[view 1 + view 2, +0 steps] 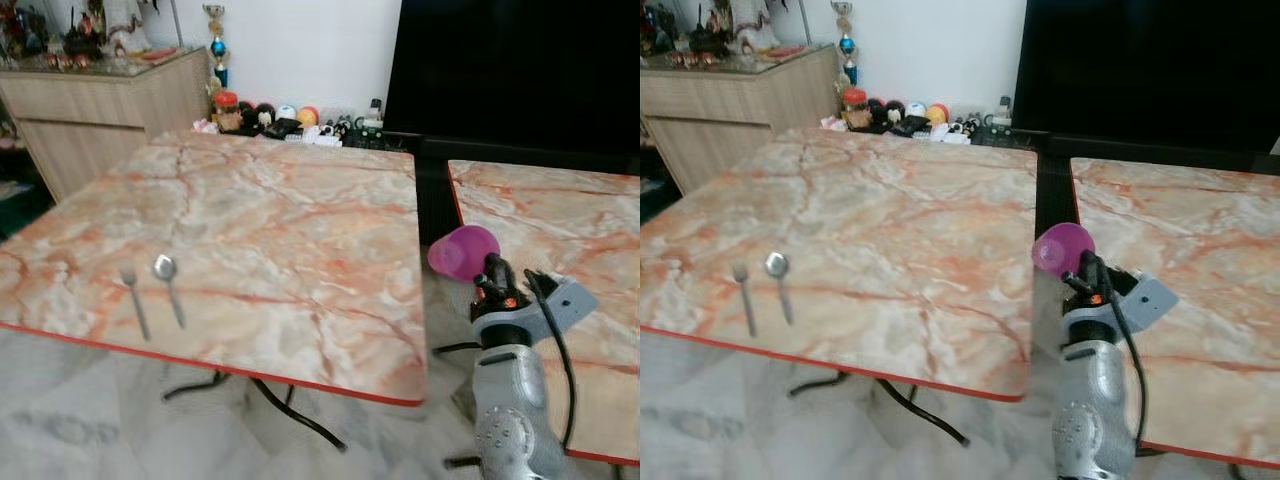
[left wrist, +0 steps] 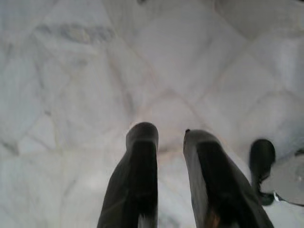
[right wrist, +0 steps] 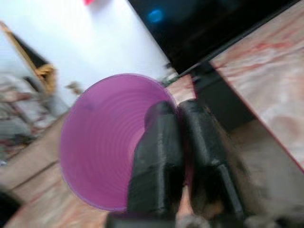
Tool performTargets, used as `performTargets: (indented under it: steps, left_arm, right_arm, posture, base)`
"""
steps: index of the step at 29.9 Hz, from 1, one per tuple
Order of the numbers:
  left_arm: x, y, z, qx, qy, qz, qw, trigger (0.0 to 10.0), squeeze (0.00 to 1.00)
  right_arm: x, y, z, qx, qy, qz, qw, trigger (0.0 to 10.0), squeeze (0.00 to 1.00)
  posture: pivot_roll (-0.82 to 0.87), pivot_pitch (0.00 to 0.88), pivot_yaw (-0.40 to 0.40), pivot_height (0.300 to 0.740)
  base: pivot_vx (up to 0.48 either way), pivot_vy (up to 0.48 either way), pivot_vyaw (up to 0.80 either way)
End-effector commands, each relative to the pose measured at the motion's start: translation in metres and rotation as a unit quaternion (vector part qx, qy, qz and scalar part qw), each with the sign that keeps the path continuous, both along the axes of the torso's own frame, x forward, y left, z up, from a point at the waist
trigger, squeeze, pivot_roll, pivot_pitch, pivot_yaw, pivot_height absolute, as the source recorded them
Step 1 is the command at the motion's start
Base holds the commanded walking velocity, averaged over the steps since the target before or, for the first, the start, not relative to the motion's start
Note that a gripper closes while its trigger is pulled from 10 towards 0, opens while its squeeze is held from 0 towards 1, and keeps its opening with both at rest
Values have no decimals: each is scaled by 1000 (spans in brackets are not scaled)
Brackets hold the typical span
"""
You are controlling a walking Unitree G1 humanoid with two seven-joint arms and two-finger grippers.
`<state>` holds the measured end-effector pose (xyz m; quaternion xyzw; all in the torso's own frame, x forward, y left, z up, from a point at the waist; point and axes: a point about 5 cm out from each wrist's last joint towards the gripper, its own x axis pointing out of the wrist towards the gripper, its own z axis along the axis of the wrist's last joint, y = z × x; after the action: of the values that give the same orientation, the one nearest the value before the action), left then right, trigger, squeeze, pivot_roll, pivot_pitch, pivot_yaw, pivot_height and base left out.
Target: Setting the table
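The purple cup (image 3: 107, 142) is what you are carrying: it sits tipped on its side in the air, over the gap between the two marble tables and just off the corner of the nearer one, its open mouth turned toward the wrist camera. Your right gripper (image 3: 183, 142) has it clamped by the rim, one black finger inside the cup and one outside, pressed close together on the wall. On the left table (image 1: 300, 230) a fork (image 1: 133, 298) and a spoon (image 1: 168, 285) already lie side by side near the front edge, so I judge you are mid-carry, bringing the drinkware to that place setting. Next you need to swing the cup leftward across the table, turn it upright, and set it down near the cutlery without nudging either piece. Your left gripper (image 2: 171, 156) hangs idle over the pale floor (image 2: 95, 71), fingers a little apart and holding nothing
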<state>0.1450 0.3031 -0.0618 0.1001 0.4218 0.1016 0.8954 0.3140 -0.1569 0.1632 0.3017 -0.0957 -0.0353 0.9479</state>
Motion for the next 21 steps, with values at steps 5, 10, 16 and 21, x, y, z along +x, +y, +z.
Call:
performTargets:
  steps: [5,10,16,21]
  left_arm:
    - [4,-6,-1,-4,-1,-5,1000,10000,0]
    - [3,-11,-4,-9,1,-6,1000,10000,0]
    - [-1,-12,-5,-11,3,-3,1000,10000,0]
    - [-3,-12,-6,-12,5,-1,1000,10000,0]
  right_arm:
    - [1,-15,11,-14,-21,-29,999,10000,0]
    - [2,-18,15,-23,-24,-37,999,10000,0]
    - [2,-18,16,-23,-25,-46,998,10000,0]
    - [0,-22,14,-19,-17,-71,997,10000,0]
  posture:
    - [116,37,14,740]
    - [111,39,4,740]
    - [110,34,-1,740]
    - [110,27,-6,740]
  base:
    - [0,-480,0]
    - [0,-480,0]
    - [0,-480,0]
    - [0,-288,0]
